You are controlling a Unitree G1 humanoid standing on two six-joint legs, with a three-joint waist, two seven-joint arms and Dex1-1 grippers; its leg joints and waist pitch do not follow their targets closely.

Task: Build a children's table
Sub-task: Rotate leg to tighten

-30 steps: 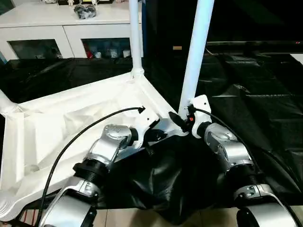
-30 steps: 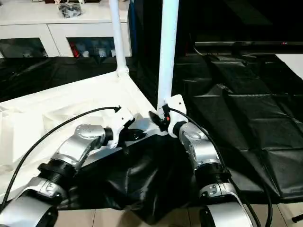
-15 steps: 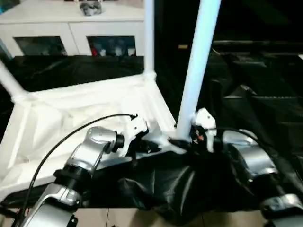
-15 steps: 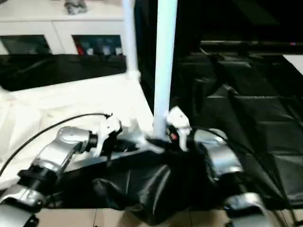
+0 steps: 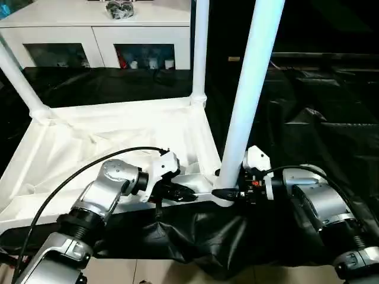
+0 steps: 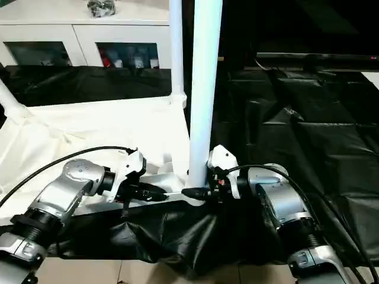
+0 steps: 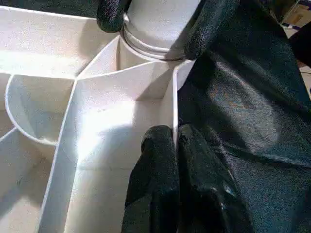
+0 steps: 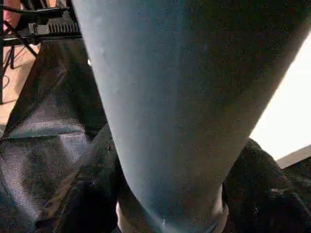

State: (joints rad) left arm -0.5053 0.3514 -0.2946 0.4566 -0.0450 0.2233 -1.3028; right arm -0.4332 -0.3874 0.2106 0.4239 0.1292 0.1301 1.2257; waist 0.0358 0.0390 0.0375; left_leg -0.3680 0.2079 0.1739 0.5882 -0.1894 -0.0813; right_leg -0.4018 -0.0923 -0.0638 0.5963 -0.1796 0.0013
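The tabletop [image 5: 106, 142] lies upside down on a table draped in black sheeting [image 5: 320, 136], its ribbed underside facing up. Three legs stand up from its corner sockets: a near leg [image 5: 251, 89] at the front right corner, a far leg [image 5: 200, 47] at the back right, and a third leg [image 5: 18, 77] leaning up from the back left corner.

The right gripper [image 5: 228, 192] is at the base of the near leg, one black finger on each side of the tube just above the socket; its fingers [image 8: 87, 194] wrap the leg closely and seem to be gripping it, though the contact itself is partly hidden.

The left gripper [image 7: 175, 141] is pinched closed on the thin front wall of the tabletop, one finger inside the rim and one outside, just beside that same corner.

Behind the table stands a white cabinet [image 5: 95, 35] with glass doors.
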